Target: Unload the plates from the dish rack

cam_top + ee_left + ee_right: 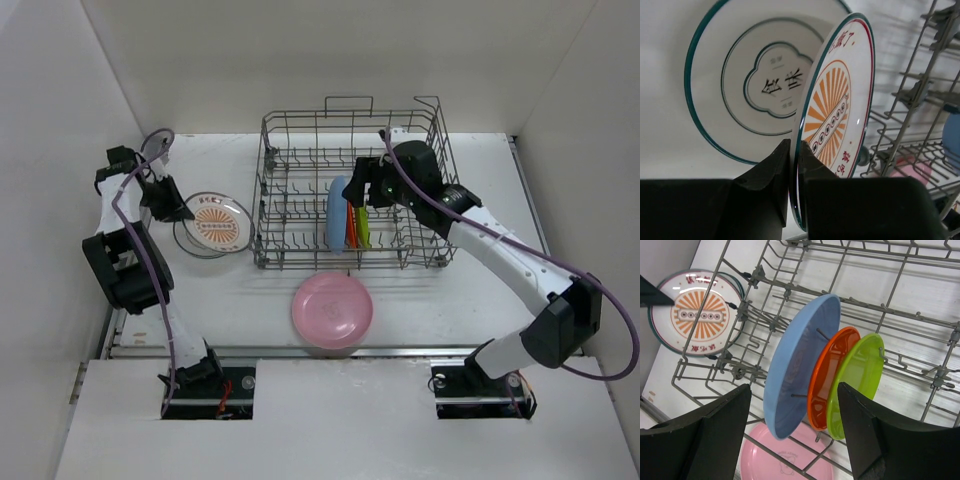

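Left fingers (765,185) pinch the rim of the white orange-sunburst plate (832,117), tilted over a teal-ringed plate (740,75) by the bench's left edge. Right fingers (715,435), spread, hover over the blue plate (800,365), orange plate (832,370) and lime plate (860,380), upright in the mid-bench dish rack (300,152).

white arms (505,258), black joints (568,322), purple cables (520,247), matte black fingers (715,435)

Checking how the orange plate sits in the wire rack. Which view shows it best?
Right wrist view: the round orange plate stands on edge between a blue plate and a lime green plate, part of its face showing. The top external view shows only its thin edge from above. The left wrist view misses it.
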Controlling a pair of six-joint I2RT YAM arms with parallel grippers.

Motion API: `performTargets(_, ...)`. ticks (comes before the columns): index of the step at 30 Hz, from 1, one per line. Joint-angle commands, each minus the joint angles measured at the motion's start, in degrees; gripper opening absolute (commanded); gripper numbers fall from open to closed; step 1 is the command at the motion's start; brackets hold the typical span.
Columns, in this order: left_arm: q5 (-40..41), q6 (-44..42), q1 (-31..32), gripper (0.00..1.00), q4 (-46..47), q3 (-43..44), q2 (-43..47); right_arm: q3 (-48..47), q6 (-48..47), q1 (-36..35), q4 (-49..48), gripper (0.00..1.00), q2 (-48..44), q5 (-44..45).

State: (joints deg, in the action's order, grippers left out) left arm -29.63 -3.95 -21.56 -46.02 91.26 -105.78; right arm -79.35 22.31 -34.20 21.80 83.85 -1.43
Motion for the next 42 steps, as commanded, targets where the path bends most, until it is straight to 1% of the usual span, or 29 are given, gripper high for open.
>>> performTargets(1,0.18,-3.43,-2.08,0.0,6.3,-1.0,3.13,-1.95,0.72,-0.26,-3.43,0.76,-0.09,-1.29)
performTargets(12,0.27,-2.73,-2.08,0.0,6.21,0.14,-2.15,-0.63,0.72,-0.26,-4.05,0.76,1.05,-1.29)
performTargets(15,-0.26,-2.73,-3.92,0.0,6.81,0.14,-2.68,-1.33,0.72,-0.26,-4.05,0.76,2.36,-2.35)
performTargets(16,-1.56,-2.21,-5.06,0.0,6.82,0.14,-3.2,-1.94,0.72,-0.26,-4.05,0.74,2.98,-2.87)
performTargets(17,-1.57,-2.21,-5.07,0.0,6.82,0.14,-3.73,-1.95,0.72,-0.26,-4.05,0.74,2.98,-3.48)
performTargets(18,-1.57,-2.21,-5.94,0.0,6.82,0.14,-3.74,-2.56,0.72,-0.26,-3.53,0.72,3.59,-3.49)
performTargets(24,-2.1,-4.4,-6.48,0.0,4.98,0.14,-6.28,-4.14,0.72,-0.79,-2.99,0.72,5.35,-4.54)
performTargets(27,-1.58,-5.9,-6.48,0.29,3.75,0.67,-7.77,-4.14,0.72,-0.79,-2.99,0.72,5.88,-4.54)
performTargets(28,-1.57,-6.77,-6.48,0.35,2.79,0.67,-7.78,-4.14,0.72,-0.79,-2.99,0.72,5.88,-4.54)
performTargets(29,-1.57,-7.47,-6.48,0.46,2.26,1.19,-8.39,-4.67,0.2,-1.31,-2.99,0.72,6.4,-4.54)
performTargets(30,-1.57,-8.0,-6.48,0.53,2.25,1.2,-8.39,-4.67,0.2,-1.31,-2.38,0.72,6.41,-4.54)
performTargets(33,-0.62,-9.41,-6.48,0.68,1.2,1.2,-8.92,-5.19,0.19,-1.31,-2.38,0.72,7.02,-4.54)
performTargets(34,-0.61,-9.41,-6.48,0.69,1.2,1.72,-8.92,-5.2,0.19,-1.31,-2.38,0.69,7.02,-4.54)
performTargets(37,0.09,-10.46,-5.86,0.71,-0.74,3.47,-9.54,-6.51,-0.33,-1.84,-1.24,0.68,8.34,-4.02)
performTargets(39,1.58,-11.0,-4.02,0.71,-1.53,4.0,-9.54,-7.13,-0.86,-1.84,-0.54,0.64,9.04,-4.02)
performTargets(41,2.47,-11.52,-3.49,0.71,-2.05,4.01,-10.06,-7.75,-0.86,-2.36,-0.01,0.63,9.66,-3.4)
performTargets(42,2.47,-11.52,-3.49,0.71,-2.06,4.53,-10.06,-8.53,-1.38,-2.37,0.95,0.63,9.66,-1.92)
